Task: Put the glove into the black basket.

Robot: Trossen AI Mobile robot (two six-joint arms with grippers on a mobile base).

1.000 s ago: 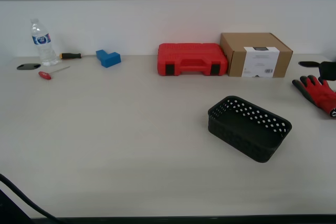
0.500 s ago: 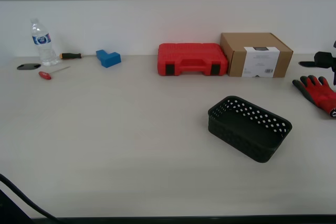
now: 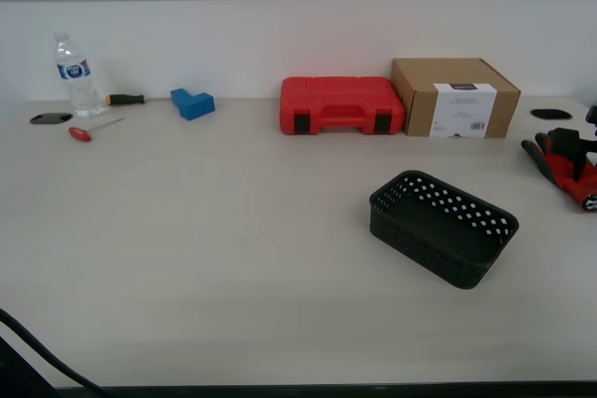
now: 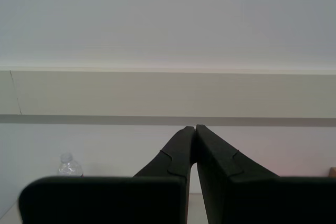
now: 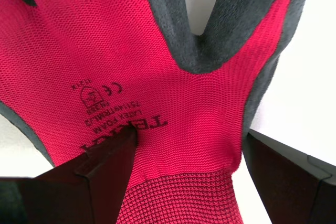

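The red glove (image 3: 567,167) with black fingertips lies flat on the table at the exterior view's far right edge. My first gripper (image 3: 580,150) is down on it. In the first wrist view the glove (image 5: 157,66) fills the frame, and my first gripper (image 5: 189,140) is open, with one finger (image 5: 105,166) resting on the red fabric and the other (image 5: 283,171) beside the glove's edge. The black basket (image 3: 443,227), with holes in its sides, stands empty on the table, on the exterior view's left of the glove. My second gripper (image 4: 193,145) is shut, empty, and points at the wall.
A red tool case (image 3: 340,105) and a cardboard box (image 3: 454,97) stand at the back, behind the basket. A water bottle (image 3: 75,76), two screwdrivers (image 3: 93,128) and a blue block (image 3: 192,102) are at the back left. A black cable (image 3: 28,347) crosses the near left corner.
My first gripper has come down from behind the glove onto it, and now covers part of the glove's fingers. The basket and the other things have not moved.
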